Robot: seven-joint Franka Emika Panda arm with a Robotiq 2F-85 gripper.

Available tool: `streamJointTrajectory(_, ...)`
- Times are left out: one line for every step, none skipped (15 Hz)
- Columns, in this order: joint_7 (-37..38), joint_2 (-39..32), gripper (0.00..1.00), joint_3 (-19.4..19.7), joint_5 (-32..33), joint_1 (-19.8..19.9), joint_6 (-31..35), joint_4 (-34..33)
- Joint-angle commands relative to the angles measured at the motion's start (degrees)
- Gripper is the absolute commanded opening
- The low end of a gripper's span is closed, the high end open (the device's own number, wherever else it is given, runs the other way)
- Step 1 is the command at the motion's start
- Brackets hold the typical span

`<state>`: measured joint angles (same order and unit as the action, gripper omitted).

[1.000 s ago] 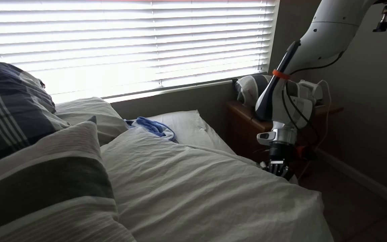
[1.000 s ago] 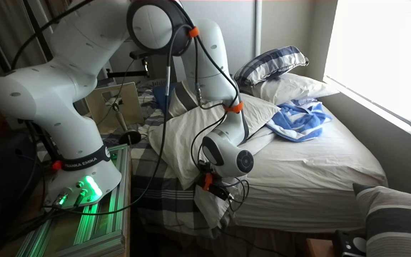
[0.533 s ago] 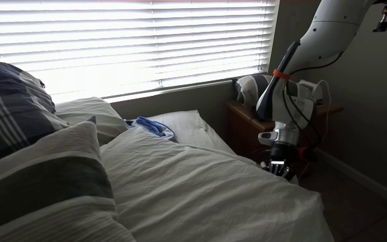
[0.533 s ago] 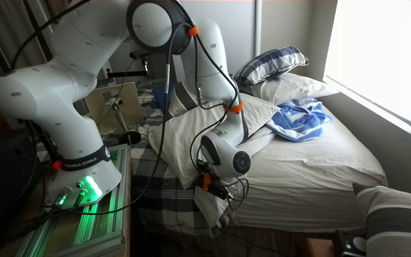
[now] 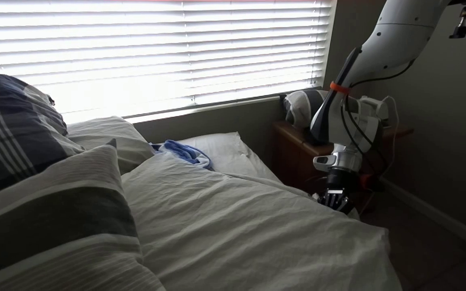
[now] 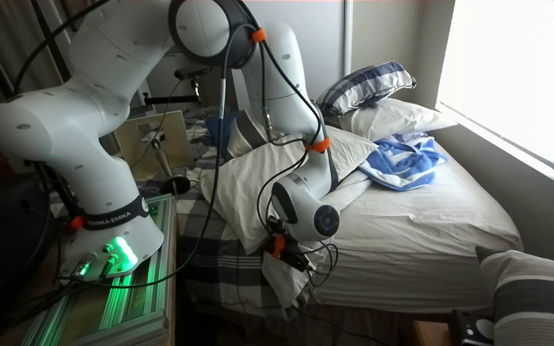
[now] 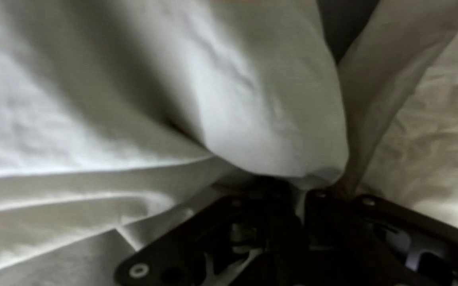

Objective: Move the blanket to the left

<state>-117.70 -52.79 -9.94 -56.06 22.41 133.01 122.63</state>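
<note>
The blanket (image 5: 253,230) is a very large pale grey-white cover with rumpled folds over the bed in an exterior view. It also shows in an exterior view behind and under the arm (image 6: 238,192), with one corner hanging down at the bed's side. My gripper (image 5: 336,201) points down at the blanket's edge near the nightstand. In the wrist view the fingers (image 7: 301,194) are close together with a pinched fold of blanket (image 7: 268,123) between them. The fingertips are dark and partly hidden by cloth. In an exterior view the wrist hides the fingers.
A dark plaid pillow (image 6: 366,89), a blue-and-white towel (image 6: 404,163) and a striped pillow (image 5: 59,218) lie around the bed. A wooden nightstand (image 5: 293,141) with a rolled striped bundle (image 5: 299,107) stands close to the arm. Cables hang along the arm.
My gripper has shifted very slightly, a little to the right in an exterior view, and stays at the blanket's edge. The blanket has barely moved.
</note>
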Motion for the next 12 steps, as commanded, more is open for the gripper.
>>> streamJointTrajectory(-0.8, 0.2, 0.07, 2.1, -1.7, -2.4, -1.5, -0.4)
streamJointTrajectory(-0.8, 0.2, 0.07, 2.1, -1.6, -2.5, -1.4, -0.4)
streamJointTrajectory(-0.8, 0.2, 0.07, 2.1, -1.6, -2.5, -1.4, -0.4)
streamJointTrajectory(-0.8, 0.2, 0.07, 2.1, -1.6, -2.5, -1.4, -0.4)
streamJointTrajectory(-0.8, 0.2, 0.02, 2.1, -1.6, -2.5, -1.4, -0.4)
streamJointTrajectory(0.7, 1.3, 0.02, 2.7, -2.6, -2.4, -0.9, 0.6)
streamJointTrajectory(0.1, 2.5, 0.02, 3.0, -2.6, -2.1, -2.1, 1.6)
streamJointTrajectory(2.8, 3.8, 0.02, 3.9, -3.1, -2.3, -3.4, 3.1)
streamJointTrajectory(6.5, 4.7, 0.02, 4.8, -3.2, -2.5, -5.8, 4.4)
streamJointTrajectory(8.1, 5.8, 0.02, 5.5, -4.7, -3.4, -4.6, 6.4)
streamJointTrajectory(8.6, 7.0, 0.02, 5.8, -7.7, -3.9, -1.9, 8.5)
streamJointTrajectory(9.6, 8.4, 0.02, 6.0, -10.3, -4.7, -0.7, 10.6)
